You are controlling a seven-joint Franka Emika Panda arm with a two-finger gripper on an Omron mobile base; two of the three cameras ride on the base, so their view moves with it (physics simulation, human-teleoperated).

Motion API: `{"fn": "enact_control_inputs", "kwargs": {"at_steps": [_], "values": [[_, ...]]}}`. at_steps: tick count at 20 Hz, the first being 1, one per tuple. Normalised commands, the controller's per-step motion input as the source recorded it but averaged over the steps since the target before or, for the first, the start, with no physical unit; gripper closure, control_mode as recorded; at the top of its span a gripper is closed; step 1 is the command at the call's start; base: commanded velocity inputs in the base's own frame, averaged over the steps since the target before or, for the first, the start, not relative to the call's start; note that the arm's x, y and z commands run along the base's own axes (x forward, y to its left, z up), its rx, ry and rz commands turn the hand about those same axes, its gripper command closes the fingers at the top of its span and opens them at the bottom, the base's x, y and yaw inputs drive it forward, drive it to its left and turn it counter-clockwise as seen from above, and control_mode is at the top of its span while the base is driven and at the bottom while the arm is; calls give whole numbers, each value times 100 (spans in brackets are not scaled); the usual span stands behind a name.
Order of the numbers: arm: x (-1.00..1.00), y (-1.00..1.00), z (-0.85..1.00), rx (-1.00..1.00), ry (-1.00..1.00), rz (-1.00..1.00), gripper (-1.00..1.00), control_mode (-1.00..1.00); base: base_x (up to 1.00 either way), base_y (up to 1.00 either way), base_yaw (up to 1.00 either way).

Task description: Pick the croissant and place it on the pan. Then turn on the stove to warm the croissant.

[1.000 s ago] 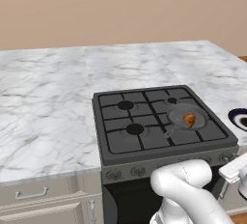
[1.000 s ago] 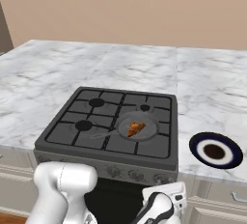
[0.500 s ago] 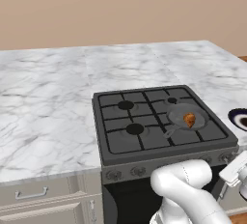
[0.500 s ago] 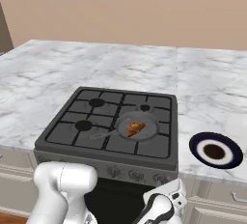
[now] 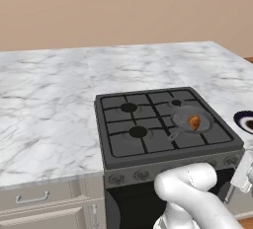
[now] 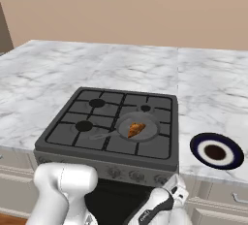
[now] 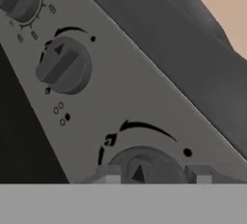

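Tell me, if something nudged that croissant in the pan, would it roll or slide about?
Probably it would slide, not roll: the croissant is a lumpy wedge, not round. It looks small beside the pan, so likely light and easily shifted. The pan's raised rim should keep it in, I'd guess.

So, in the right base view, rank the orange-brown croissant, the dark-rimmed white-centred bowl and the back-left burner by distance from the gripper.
1. Dark-rimmed white-centred bowl: on the counter, just right of the gripper.
2. Orange-brown croissant: in the pan, close to call with the bowl.
3. Back-left burner: clearly farthest.
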Motion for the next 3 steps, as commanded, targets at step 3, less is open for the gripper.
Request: {"fn": "enact_control_inputs", "kwargs": {"at_steps": [3], "values": [[0, 45, 9, -34, 15, 19, 100, -100, 0, 0, 0]]}}
